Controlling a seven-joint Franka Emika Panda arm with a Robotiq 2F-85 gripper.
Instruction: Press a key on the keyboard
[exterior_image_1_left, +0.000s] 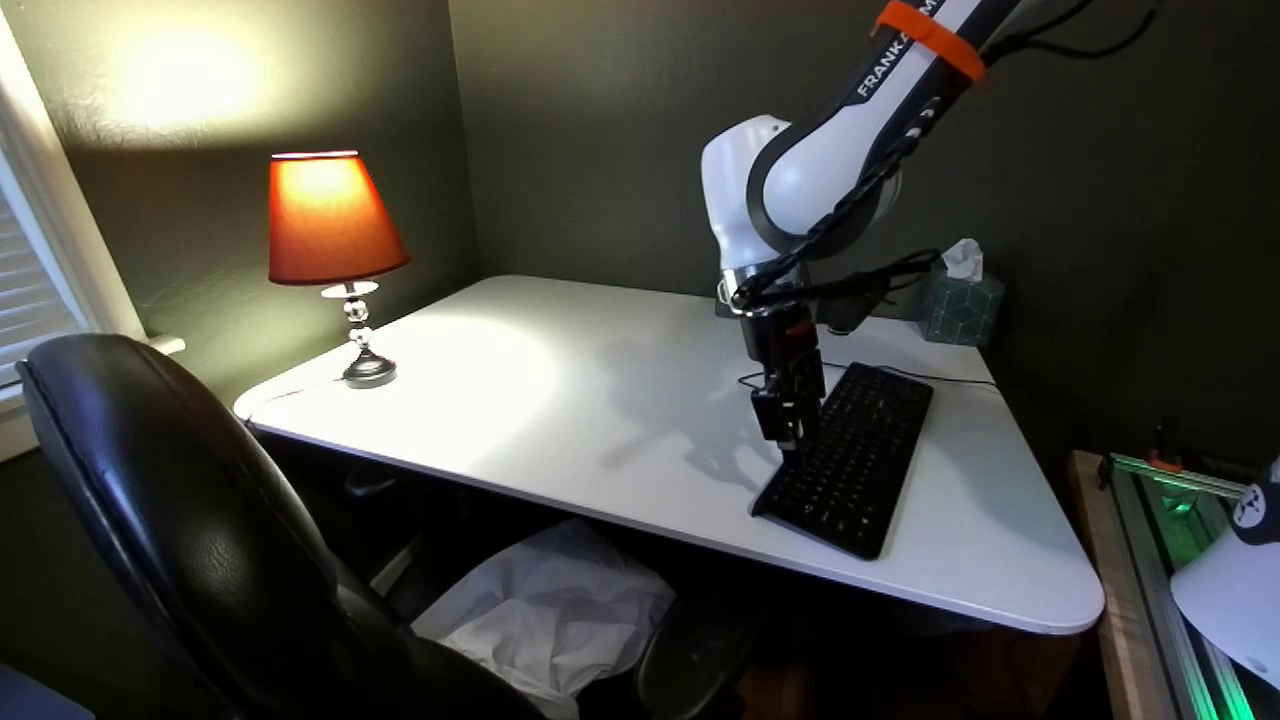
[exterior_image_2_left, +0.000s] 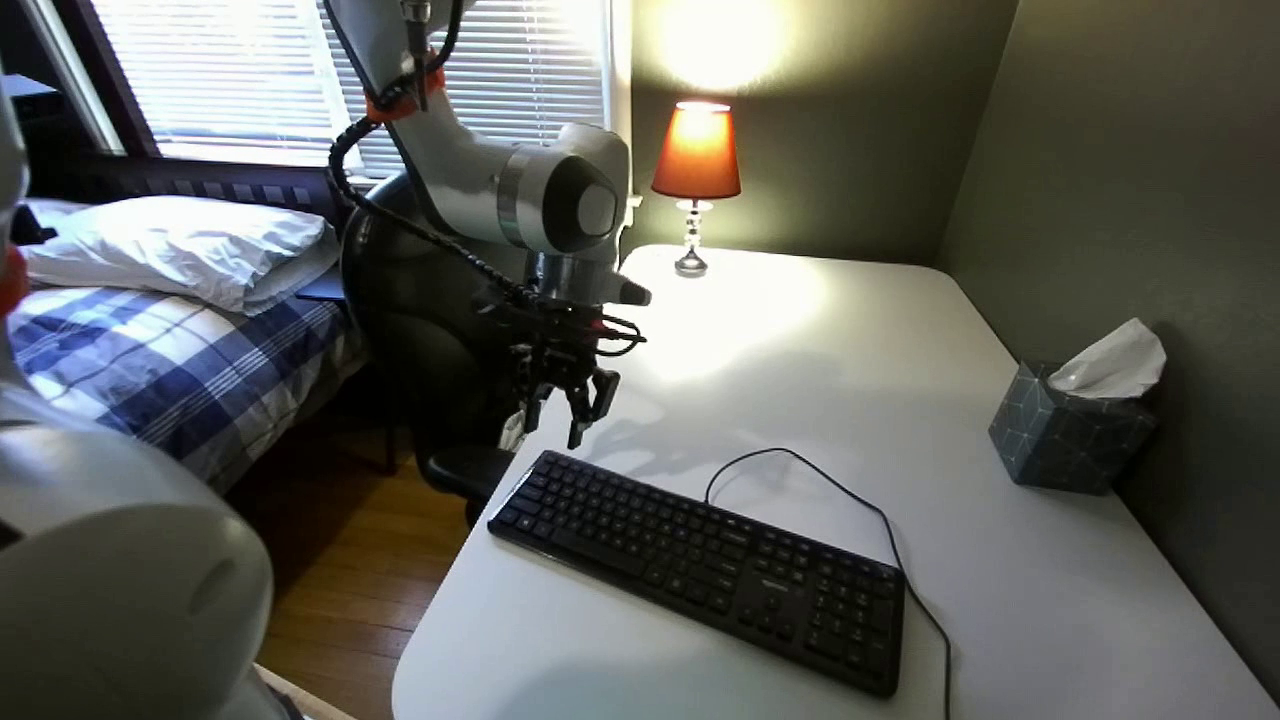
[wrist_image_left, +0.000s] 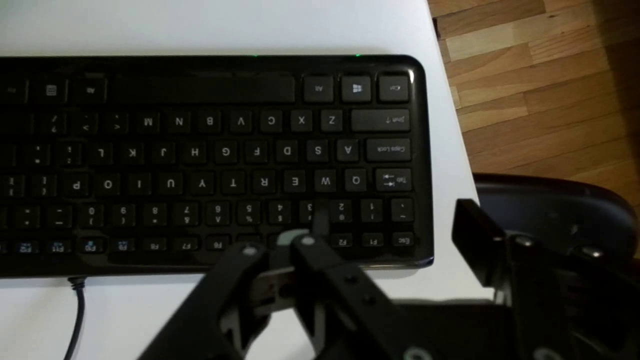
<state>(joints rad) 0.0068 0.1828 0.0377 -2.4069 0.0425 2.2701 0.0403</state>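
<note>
Over the white desk (exterior_image_2_left: 900, 345) the arm (exterior_image_1_left: 815, 190) bends downward, fingers (wrist_image_left: 475, 241) spread wide near one end of the keyboard (exterior_image_2_left: 690, 565).

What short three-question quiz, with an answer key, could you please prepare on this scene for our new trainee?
1. Multiple choice: In both exterior views, how does the lamp stand?
(a) upright and unlit
(b) upright and lit
(c) tipped over and lit

2. True or false: The gripper is closed.

3. Short answer: In the wrist view, beside which row of keys does the cable leave the keyboard?

Key:
1. (b)
2. False; its jaws stand apart.
3. The function-key row.
</note>
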